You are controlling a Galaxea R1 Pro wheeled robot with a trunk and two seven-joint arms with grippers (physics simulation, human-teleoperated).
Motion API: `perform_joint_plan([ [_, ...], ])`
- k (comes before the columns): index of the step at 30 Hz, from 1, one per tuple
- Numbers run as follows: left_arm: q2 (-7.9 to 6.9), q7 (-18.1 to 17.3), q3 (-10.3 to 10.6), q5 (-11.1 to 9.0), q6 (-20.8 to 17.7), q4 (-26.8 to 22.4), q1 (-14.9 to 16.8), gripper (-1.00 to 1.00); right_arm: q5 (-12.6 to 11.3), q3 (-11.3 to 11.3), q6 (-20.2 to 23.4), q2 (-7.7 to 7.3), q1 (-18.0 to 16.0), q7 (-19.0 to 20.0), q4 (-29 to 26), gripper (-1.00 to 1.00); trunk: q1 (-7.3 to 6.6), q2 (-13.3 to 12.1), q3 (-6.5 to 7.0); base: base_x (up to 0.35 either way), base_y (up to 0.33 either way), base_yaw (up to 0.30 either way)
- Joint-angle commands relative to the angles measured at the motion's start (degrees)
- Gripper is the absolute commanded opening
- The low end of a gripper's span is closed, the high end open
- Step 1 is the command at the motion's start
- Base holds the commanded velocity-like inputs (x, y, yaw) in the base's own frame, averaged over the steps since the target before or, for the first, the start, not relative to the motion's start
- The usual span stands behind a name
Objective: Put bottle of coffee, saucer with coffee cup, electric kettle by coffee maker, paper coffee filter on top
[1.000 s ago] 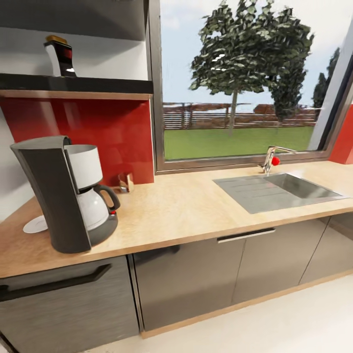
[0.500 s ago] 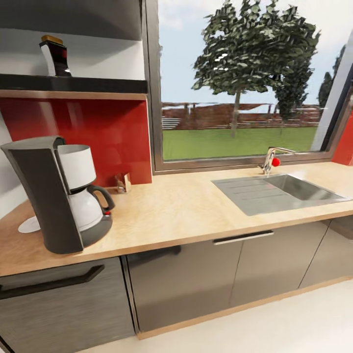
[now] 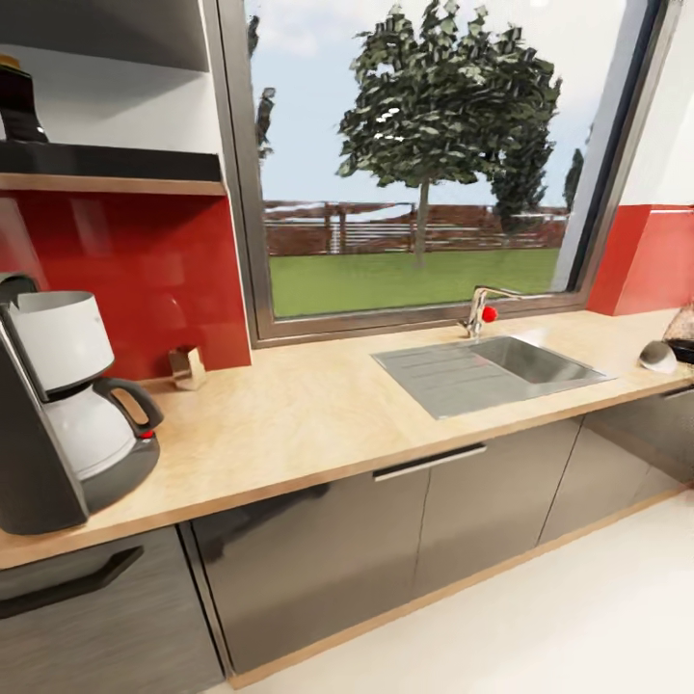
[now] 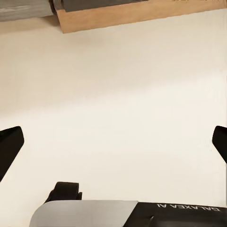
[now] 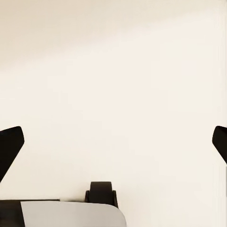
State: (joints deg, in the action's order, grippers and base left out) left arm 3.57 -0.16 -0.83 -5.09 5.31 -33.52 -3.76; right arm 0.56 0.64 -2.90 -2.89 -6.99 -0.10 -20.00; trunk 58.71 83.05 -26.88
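Both tools hang over pale floor with nothing between the fingers — the left tool [image 4: 113,142] and the right tool [image 5: 113,142] each spread wide, black fingertips [image 4: 9,142] at the frame edges. On the wooden bench [image 3: 318,414] the coffee maker [image 3: 58,414] stands at the near left end; the coffee cup [image 3: 187,367] sits beyond it against the red wall, and the sink [image 3: 492,371] lies under the window. Far right, part of the electric kettle [image 3: 682,333] shows (cut by the frame), and the bottle of coffee [image 3: 17,101] stands on the kitchen shelf [image 3: 116,164].
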Motion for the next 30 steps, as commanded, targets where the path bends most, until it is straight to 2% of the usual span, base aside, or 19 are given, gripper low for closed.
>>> perform_joint_plan([
  [1,0.03,0.0,-0.1,-0.5,0.1,-0.1,0.0,1.00,0.1,0.1,-0.2,-0.01,0.0,0.0,0.1,1.00,0.02,0.0,-0.05,0.198,-0.101,-0.094],
  [17,0.09,0.1,0.0,-0.5,0.1,-0.1,0.0,1.00,0.1,0.2,-0.2,-0.27,0.0,0.0,0.3,1.00,0.02,0.0,-0.05,0.243,-0.178,-0.118],
  [23,0.08,0.1,0.0,-0.5,0.1,-0.1,0.0,1.00,0.1,0.0,-0.3,-0.38,0.0,0.0,0.4,1.00,0.02,0.0,-0.05,0.087,-0.286,-0.015],
  [30,0.07,0.1,0.0,-0.4,0.1,-0.1,0.0,1.00,0.1,0.0,-0.3,-0.39,0.0,0.0,0.4,1.00,0.02,0.0,-0.05,0.010,-0.306,-0.208],
])
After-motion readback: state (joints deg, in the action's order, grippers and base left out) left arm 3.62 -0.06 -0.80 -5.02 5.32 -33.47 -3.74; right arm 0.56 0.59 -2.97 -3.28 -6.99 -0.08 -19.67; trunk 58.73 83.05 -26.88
